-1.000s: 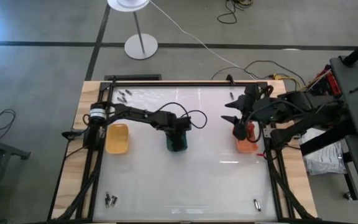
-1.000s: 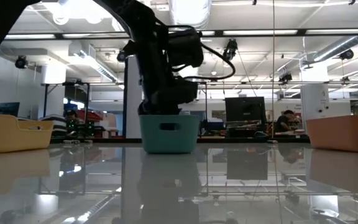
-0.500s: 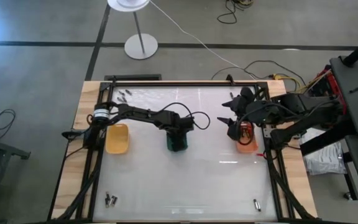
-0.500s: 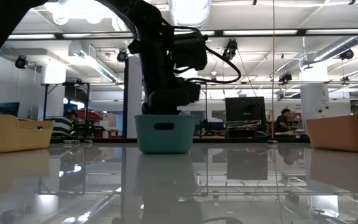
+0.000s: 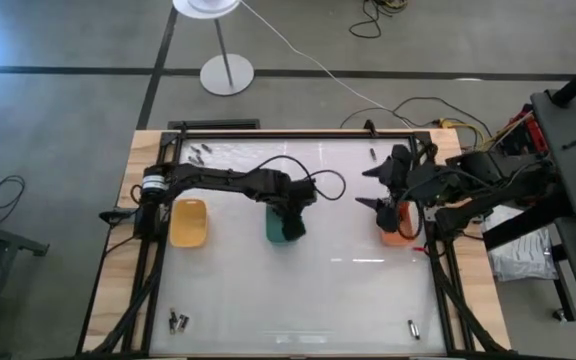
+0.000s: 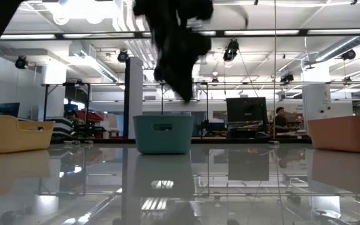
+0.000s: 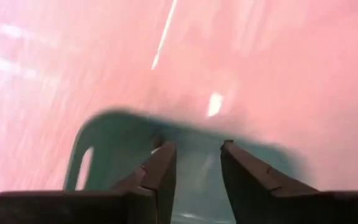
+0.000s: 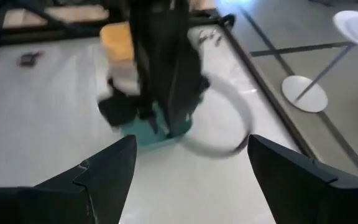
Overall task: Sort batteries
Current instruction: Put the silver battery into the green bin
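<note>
My left gripper hangs open above the teal tray, fingers pointing steeply down, nothing between them. In the low view it is clear of the tray's rim. My right gripper is open and held high beside the orange tray, touching nothing. The yellow tray stands at the left. Loose batteries lie on the table at the far left, far right, near left and near right.
A black frame rail borders the glossy white table. The three trays stand in a row across its middle. The near half between the battery groups is bare. A lamp base and cables lie beyond the far edge.
My left gripper has risen straight up out of the teal tray and now hangs clear above its rim. The tray has stayed on the table.
</note>
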`<state>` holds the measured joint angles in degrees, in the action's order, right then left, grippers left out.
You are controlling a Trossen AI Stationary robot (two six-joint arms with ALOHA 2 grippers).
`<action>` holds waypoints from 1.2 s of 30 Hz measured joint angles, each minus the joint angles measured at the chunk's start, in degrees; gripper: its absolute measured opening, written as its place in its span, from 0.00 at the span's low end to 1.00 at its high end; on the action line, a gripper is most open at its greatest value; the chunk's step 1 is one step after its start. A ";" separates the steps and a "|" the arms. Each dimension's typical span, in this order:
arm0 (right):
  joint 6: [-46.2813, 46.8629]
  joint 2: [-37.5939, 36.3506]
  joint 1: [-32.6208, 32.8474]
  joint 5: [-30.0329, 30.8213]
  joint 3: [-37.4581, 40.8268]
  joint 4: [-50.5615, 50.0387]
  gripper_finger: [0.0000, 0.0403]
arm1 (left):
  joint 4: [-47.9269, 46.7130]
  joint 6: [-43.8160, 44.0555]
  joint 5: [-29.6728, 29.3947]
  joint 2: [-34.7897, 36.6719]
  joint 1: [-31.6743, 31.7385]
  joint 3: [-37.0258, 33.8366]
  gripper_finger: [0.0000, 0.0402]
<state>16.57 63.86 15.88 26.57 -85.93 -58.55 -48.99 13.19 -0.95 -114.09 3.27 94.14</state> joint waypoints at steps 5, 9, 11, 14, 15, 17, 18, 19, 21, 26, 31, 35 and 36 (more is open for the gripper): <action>7.10 0.24 5.81 0.53 4.23 0.10 0.73 | 5.97 1.03 -2.50 7.11 -3.93 4.36 0.28; 19.11 2.03 12.41 0.47 7.68 -0.26 0.70 | 13.35 0.26 -6.26 13.77 -7.51 3.49 0.28; 27.23 4.07 15.54 0.34 8.80 -2.20 0.69 | 17.46 -0.58 -6.95 16.96 -9.26 1.74 0.28; 41.96 8.10 19.86 -2.67 9.33 -6.78 0.69 | 23.55 -1.26 -7.04 21.37 -11.57 -1.64 0.28; 46.26 9.62 20.94 -4.54 9.35 -7.48 0.69 | 25.96 -1.64 -7.06 22.89 -12.29 -3.19 0.28; 54.41 13.02 23.05 -7.39 9.34 -8.13 0.68 | 30.96 -2.23 -7.07 25.86 -13.84 -6.16 0.28; 58.55 14.50 24.07 -8.46 9.35 -8.32 0.67 | 33.83 -2.32 -7.06 27.41 -14.62 -7.89 0.28; 62.74 16.19 25.09 -9.11 9.37 -8.43 0.66 | 35.99 -2.33 -7.06 28.83 -15.49 -9.53 0.28; 71.70 19.22 26.98 -9.77 9.37 -8.40 0.63 | 40.03 -2.05 -7.08 31.53 -17.34 -12.89 0.28; 90.44 25.32 32.53 -19.53 9.35 -6.93 0.57 | 48.66 -1.75 -7.03 36.06 -22.86 -21.31 0.28; 103.32 30.42 38.15 -27.80 9.52 -0.22 0.53 | 58.42 -1.55 -6.90 37.20 -26.66 -27.83 0.28; 111.38 33.84 40.28 -29.34 11.00 5.51 0.51 | 61.42 -0.43 -6.05 37.20 -28.34 -29.72 0.28; 112.77 34.64 40.60 -30.70 11.31 5.67 0.51 | 61.42 -0.15 -5.95 37.20 -28.60 -29.81 0.28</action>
<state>129.34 98.49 56.48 -4.13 -74.62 -52.88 12.43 13.04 -6.91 -76.88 -25.33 64.34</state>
